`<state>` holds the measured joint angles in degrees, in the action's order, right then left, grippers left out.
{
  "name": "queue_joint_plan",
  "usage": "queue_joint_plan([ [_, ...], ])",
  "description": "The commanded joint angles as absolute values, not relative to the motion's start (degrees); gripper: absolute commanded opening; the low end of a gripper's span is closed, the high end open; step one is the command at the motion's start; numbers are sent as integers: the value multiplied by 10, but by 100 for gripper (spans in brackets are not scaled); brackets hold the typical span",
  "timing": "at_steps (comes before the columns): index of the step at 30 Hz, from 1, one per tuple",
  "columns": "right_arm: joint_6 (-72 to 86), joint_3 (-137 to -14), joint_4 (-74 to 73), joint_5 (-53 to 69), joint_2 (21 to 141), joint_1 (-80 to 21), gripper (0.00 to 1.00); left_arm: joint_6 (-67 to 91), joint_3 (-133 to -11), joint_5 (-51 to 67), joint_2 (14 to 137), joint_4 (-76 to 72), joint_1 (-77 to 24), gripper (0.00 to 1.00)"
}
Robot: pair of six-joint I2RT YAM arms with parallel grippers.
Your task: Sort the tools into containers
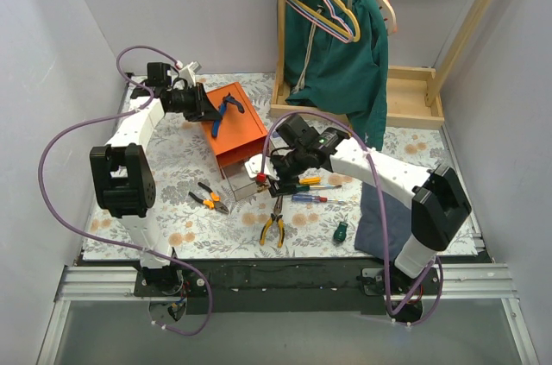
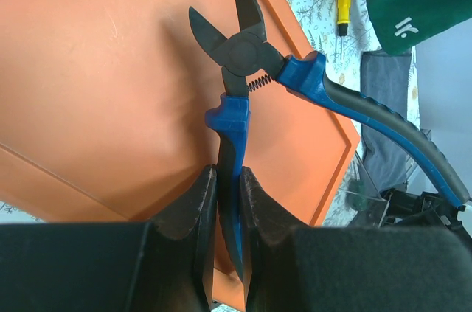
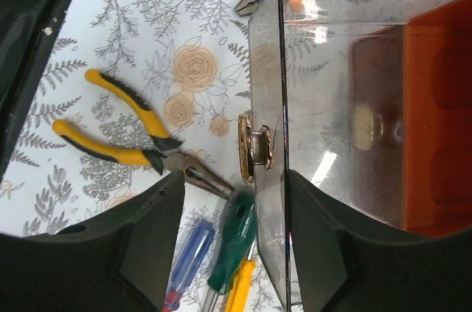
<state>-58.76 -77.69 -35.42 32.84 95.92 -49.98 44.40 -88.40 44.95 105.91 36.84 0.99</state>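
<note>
My left gripper [image 2: 228, 186] is shut on one handle of the blue-handled pliers [image 2: 243, 54] and holds them over the orange cabinet's top [image 2: 110, 91]; in the top view they hang above the cabinet [image 1: 237, 128]. My right gripper [image 3: 236, 186] is open, its fingers on either side of the clear drawer's front wall [image 3: 284, 68] just below the gold knob [image 3: 254, 147]. The drawer [image 1: 240, 182] is pulled out. Yellow-black pliers [image 3: 125, 127], orange-black pliers [image 1: 210, 198], and blue [image 3: 188, 260], green [image 3: 232, 245] and yellow [image 3: 240, 290] screwdrivers lie on the cloth.
A wooden rack [image 1: 405, 93] with coloured hangers and a green garment [image 1: 332, 54] stands at the back right. A grey folded cloth [image 1: 379, 218] lies at the front right. Another green-handled screwdriver [image 1: 341, 230] lies beside it. White walls close in both sides.
</note>
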Motion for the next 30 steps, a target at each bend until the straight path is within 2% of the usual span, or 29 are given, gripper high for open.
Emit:
queue_joint_plan([
  [1,-599,-754,-391,326,913,-506,64,439,-908,429,1069,359,9,0],
  [7,-595,-751,-399,316,895,-506,64,439,-923,425,1071,359,9,0],
  [13,-529,-766,-304,297,861,-505,68,443,-979,440,1022,374,-12,0],
  [19,-423,-795,-222,242,803,-497,70,401,-1052,471,977,524,-49,0],
  [24,-346,-787,-185,145,762,-461,71,369,-993,487,926,603,-90,0],
  [30,-305,-749,-174,112,705,-396,72,361,-952,492,912,638,-126,0],
])
